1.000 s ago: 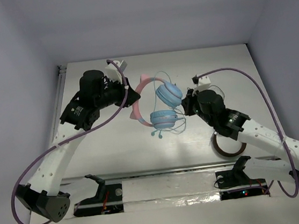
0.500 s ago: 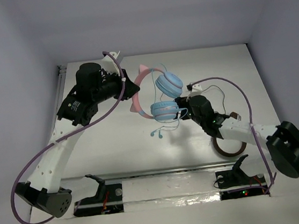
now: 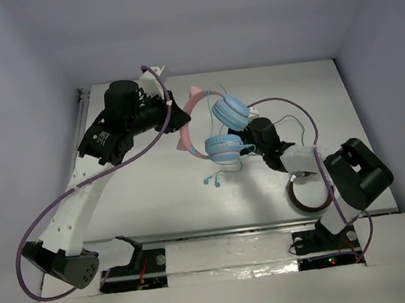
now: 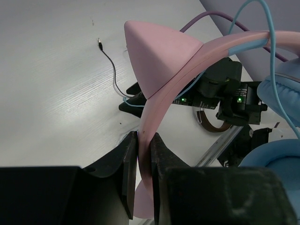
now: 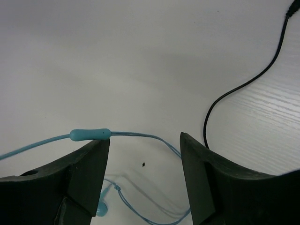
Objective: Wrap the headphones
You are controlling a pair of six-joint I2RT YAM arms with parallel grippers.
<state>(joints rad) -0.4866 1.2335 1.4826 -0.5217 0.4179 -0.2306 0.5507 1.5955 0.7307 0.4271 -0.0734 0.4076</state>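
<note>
The headphones (image 3: 222,127) hang above the table's middle, with a pink headband (image 3: 187,116) bearing pointed ears and two light-blue earcups (image 3: 228,110). My left gripper (image 3: 175,125) is shut on the headband (image 4: 164,98), whose strip is pinched between the jaws (image 4: 144,143). The thin light-blue cable (image 3: 223,169) dangles below the lower earcup (image 3: 222,147) onto the table. My right gripper (image 3: 248,141) sits just right of that earcup, open. In the right wrist view the cable's joiner (image 5: 90,134) lies over the left fingertip, and the gripper (image 5: 144,150) holds nothing.
A loose thin black cable (image 3: 296,124) (image 5: 234,93) curls on the table to the right of the right gripper. A brown ring-shaped object (image 3: 310,198) lies at the near right. White walls stand to the left, right and back.
The right gripper has opened and let go of the cable. Its arm has folded back and its gripper has shifted left toward the lower earcup. The left gripper raised the headband slightly.
</note>
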